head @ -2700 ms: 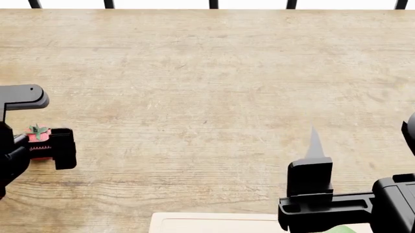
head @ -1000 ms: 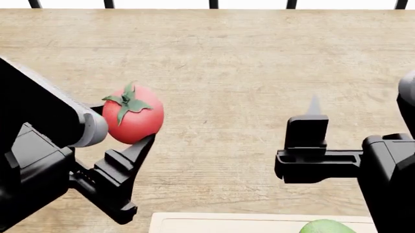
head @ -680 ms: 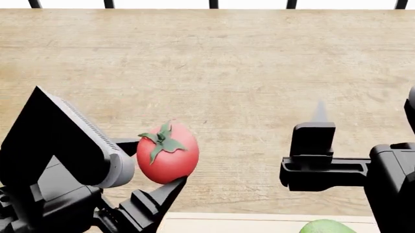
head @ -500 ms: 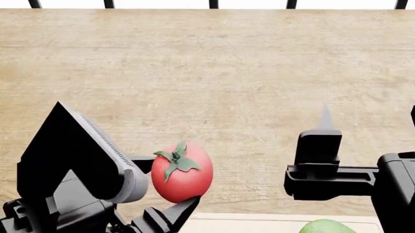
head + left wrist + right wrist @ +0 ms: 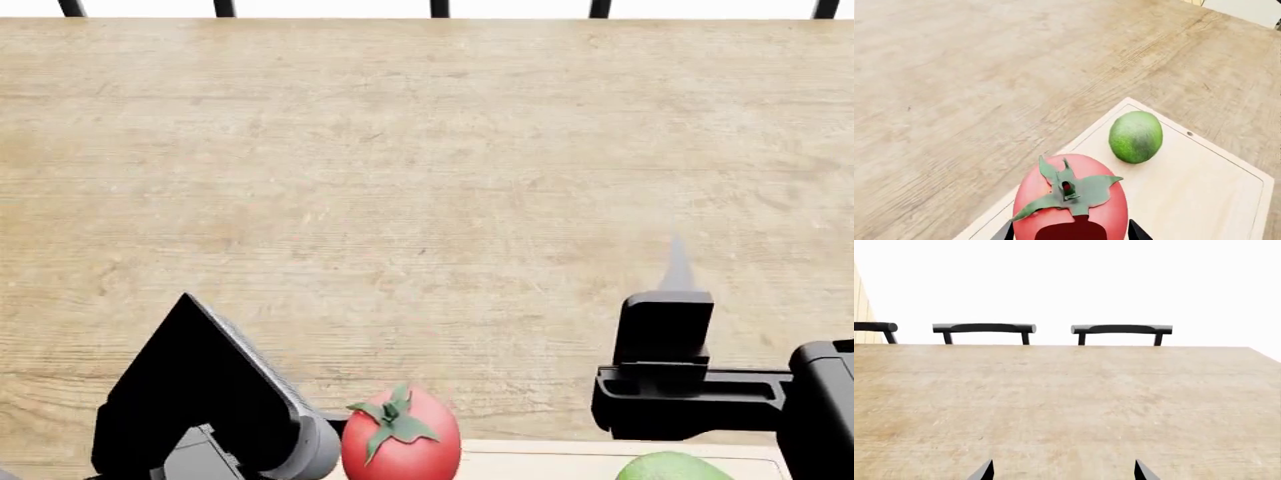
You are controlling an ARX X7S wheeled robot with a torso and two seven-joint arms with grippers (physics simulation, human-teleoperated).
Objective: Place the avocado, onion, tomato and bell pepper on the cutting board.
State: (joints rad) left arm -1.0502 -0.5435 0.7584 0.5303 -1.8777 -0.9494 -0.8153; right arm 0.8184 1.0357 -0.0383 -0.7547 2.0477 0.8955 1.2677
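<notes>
- Your left pincer (image 5: pixel 1069 235) grips the tomato (image 5: pixel 400 445) at the bottom centre of the head view, over the left end of the board (image 5: pixel 1201 190).
- The avocado (image 5: pixel 1135 136) lies on the board, right of centre in the left wrist view, apart from the tomato.
- Your right pincer (image 5: pixel 1062 471) hangs wide and empty over the bare bench (image 5: pixel 427 180), at the lower right of the head view.

Pale wood-grain table (image 5: pixel 1067 405); black chairs (image 5: pixel 1121 330) along far edge; blank white backdrop.
</notes>
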